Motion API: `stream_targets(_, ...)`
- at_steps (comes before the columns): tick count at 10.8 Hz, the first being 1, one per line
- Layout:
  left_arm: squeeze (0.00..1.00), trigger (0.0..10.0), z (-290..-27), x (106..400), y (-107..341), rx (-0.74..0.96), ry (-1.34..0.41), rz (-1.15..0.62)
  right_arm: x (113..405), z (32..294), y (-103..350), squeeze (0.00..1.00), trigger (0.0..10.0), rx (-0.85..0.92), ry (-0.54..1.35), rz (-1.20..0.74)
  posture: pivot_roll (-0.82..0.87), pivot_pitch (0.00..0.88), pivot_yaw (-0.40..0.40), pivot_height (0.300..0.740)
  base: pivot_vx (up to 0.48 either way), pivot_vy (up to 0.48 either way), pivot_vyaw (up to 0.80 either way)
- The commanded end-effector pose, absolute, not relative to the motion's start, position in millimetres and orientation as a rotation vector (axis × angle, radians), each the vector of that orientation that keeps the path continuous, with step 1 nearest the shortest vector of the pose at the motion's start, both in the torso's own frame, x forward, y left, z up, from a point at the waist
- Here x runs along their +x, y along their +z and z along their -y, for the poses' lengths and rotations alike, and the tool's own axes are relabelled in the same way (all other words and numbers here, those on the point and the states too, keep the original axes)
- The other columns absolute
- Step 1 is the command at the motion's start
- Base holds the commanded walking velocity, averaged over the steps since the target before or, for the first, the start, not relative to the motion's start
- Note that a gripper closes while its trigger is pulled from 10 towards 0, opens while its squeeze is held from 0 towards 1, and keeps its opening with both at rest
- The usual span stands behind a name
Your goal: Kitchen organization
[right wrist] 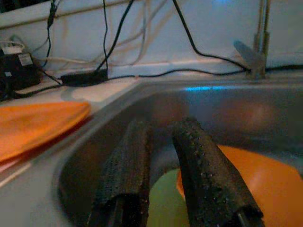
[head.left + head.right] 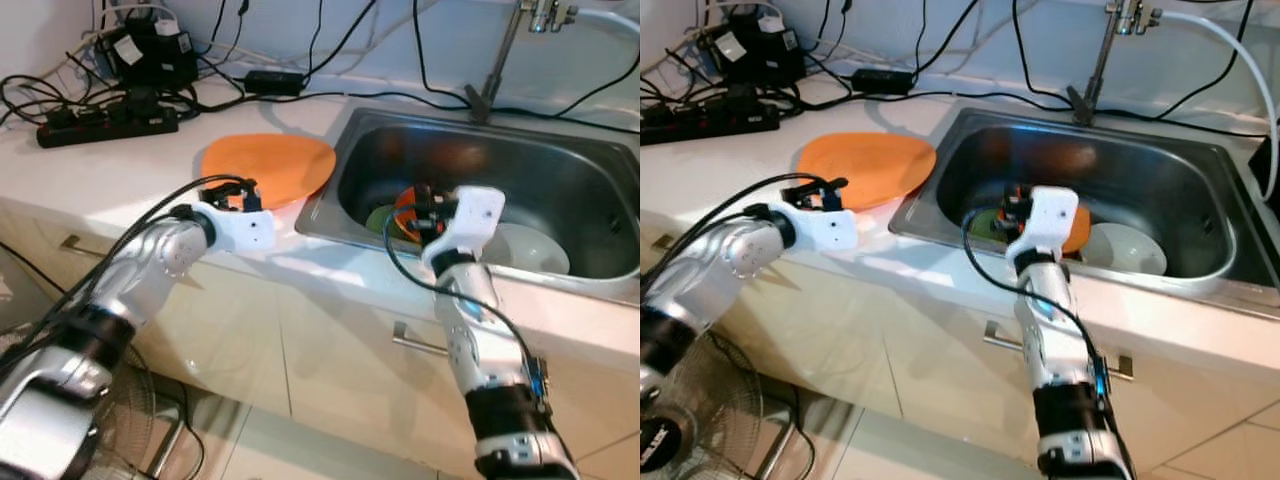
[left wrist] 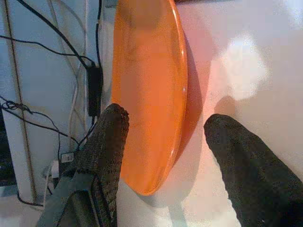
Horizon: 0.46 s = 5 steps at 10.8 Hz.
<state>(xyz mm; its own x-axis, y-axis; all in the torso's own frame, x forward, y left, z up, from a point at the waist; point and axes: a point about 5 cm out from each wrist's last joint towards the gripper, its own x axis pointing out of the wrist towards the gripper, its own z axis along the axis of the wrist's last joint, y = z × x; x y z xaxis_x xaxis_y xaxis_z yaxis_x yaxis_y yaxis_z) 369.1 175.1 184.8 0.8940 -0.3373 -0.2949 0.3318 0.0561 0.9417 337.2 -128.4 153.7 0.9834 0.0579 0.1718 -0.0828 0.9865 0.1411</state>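
Bare white desk gives my left end effector room beside the orange plate; cables and a power strip crowd the wall, dishes clutter the sink.

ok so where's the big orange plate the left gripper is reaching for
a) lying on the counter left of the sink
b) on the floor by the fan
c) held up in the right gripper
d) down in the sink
a: the orange plate lies flat on the white counter beside the sink, with the left gripper open at its near edge.
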Motion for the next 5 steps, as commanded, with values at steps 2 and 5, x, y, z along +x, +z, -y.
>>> stream_targets(2, 0.00, 10.0, -173, 373, 163, 1.447, -0.510, -0.042, 330, 127, 154, 0.00, 10.0, 0.151, 0.072, 0.163, 0.14, 0.090, 0.048, 0.740, 0.000, 0.000, 0.00)
stream_targets(5, 0.00, 10.0, -164, 381, 155, 1.441, -0.490, -0.034, 325, 129, 156, 0.00, 10.0, 0.149, 0.065, 0.153, 0.12, 0.108, 0.045, 0.740, 0.000, 0.000, 0.00)
